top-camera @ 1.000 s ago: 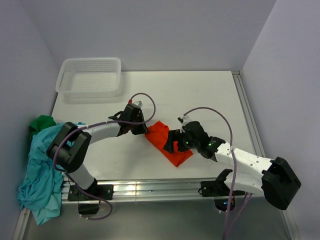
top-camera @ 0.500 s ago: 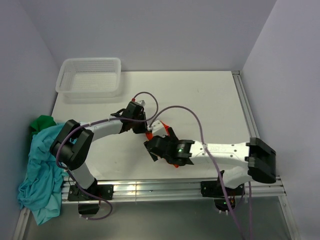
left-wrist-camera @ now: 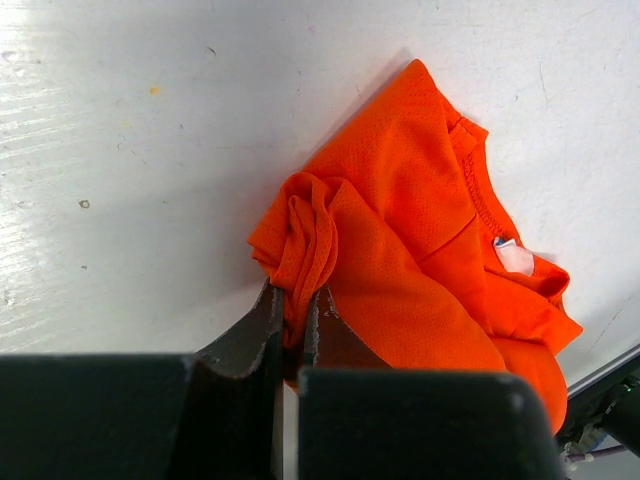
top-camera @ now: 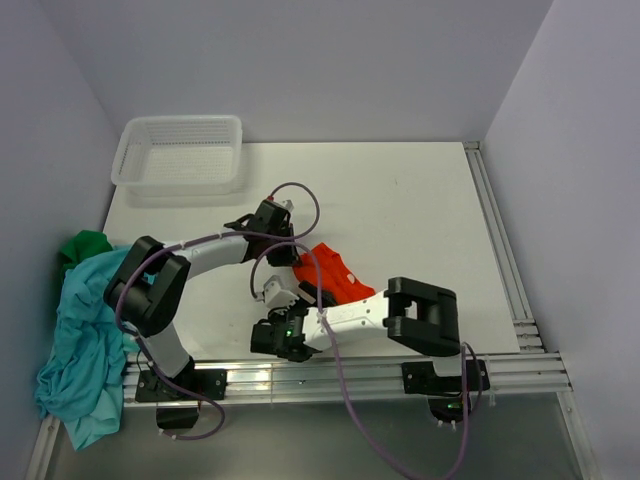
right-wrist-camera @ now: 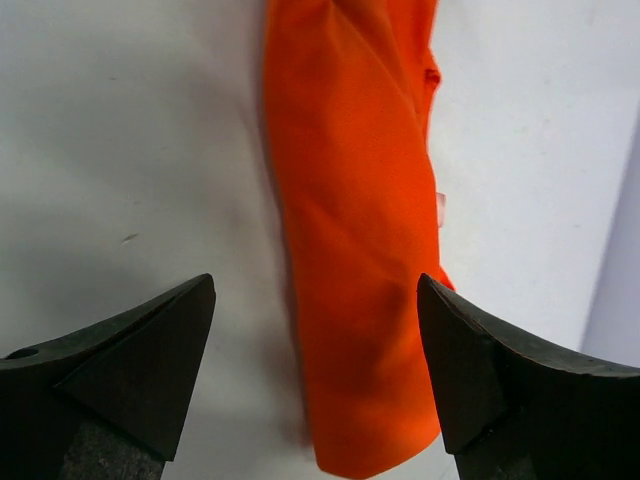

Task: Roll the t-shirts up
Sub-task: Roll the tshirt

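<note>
The orange t-shirt [top-camera: 338, 277] lies folded into a long strip on the white table [top-camera: 420, 210]. My left gripper [top-camera: 292, 262] is at its left end, shut on a bunched edge of the orange t-shirt [left-wrist-camera: 400, 250]; in the left wrist view the gripper [left-wrist-camera: 295, 297] has fabric pinched between its jaws. My right gripper [top-camera: 285, 318] is near and to the left of the shirt, wide open and empty. In the right wrist view the gripper [right-wrist-camera: 315, 285] faces the orange strip [right-wrist-camera: 350, 250] from above. The teal-blue t-shirt [top-camera: 80, 340] and the dark green t-shirt [top-camera: 85, 245] are heaped off the table's left edge.
A white mesh basket [top-camera: 180, 150] stands at the back left corner. The right arm's elbow [top-camera: 420, 315] folds low over the front of the table. An aluminium rail [top-camera: 330, 375] runs along the near edge and another [top-camera: 495, 240] along the right.
My right arm has swung from the shirt's right side across to its near left, folding back on itself, and its gripper is off the shirt. The left gripper has stayed shut on the shirt's end.
</note>
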Tool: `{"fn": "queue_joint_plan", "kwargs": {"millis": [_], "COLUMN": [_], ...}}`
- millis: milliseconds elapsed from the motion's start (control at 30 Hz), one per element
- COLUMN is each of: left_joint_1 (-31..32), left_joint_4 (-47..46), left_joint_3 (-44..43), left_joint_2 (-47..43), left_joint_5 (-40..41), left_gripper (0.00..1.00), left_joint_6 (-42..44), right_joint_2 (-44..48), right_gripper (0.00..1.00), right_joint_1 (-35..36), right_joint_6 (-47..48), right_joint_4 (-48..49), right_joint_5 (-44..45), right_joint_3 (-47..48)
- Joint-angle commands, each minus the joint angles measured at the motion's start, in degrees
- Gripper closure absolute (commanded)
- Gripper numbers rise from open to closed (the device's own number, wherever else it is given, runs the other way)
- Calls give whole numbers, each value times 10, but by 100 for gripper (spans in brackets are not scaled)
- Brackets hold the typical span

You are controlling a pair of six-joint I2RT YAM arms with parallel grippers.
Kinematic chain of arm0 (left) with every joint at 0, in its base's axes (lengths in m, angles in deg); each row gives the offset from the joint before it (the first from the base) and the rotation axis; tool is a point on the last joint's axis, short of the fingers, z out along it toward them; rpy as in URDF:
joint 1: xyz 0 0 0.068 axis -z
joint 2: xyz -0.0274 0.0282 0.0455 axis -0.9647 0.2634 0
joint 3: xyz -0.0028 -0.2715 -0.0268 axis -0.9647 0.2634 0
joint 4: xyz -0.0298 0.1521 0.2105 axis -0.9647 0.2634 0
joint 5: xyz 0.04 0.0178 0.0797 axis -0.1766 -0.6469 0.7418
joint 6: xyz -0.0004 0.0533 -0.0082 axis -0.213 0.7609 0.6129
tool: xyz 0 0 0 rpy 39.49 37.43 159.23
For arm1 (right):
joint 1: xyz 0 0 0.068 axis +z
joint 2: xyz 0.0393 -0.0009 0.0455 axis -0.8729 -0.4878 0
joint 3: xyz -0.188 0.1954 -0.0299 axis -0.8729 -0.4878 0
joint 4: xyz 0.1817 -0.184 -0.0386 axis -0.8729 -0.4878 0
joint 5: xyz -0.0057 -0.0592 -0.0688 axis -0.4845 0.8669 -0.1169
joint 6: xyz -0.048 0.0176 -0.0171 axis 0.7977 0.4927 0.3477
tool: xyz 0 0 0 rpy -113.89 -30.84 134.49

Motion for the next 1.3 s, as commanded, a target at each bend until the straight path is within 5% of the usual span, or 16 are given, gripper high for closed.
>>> {"fn": "queue_joint_plan", "kwargs": {"millis": [0, 400, 767, 800, 933, 967, 1167, 1267], "left_joint_1": [2, 2, 0, -1, -5, -6, -12, -24], "left_joint_4": [11, 25, 38, 40, 43, 43, 37, 35], "left_joint_3": [-23, -43, -51, -51, -50, -50, -44, -39], "left_joint_2": [6, 17, 26, 25, 23, 22, 8, -7], "left_joint_5": [-14, -34, -41, -41, -46, -46, -41, -45], "left_gripper": [100, 100, 100, 100, 100, 99, 81, 61], "left_joint_6": [16, 19, 29, 30, 34, 36, 37, 37], "right_joint_2": [-33, -156, -199, -199, -192, -187, -111, -60], "right_gripper": [12, 18, 42, 46, 97, 100, 100, 100], "right_joint_1": [3, -4, -48, -51, -60, -60, -62, -66], "right_joint_6": [-43, -115, -156, -152, -141, -136, -84, -63], "right_joint_4": [-59, -134, -174, -171, -158, -144, -56, -7], "right_joint_5": [87, 134, 116, 115, 103, 97, 38, -17], "right_joint_3": [37, 83, 110, 110, 103, 99, 47, 18]}}
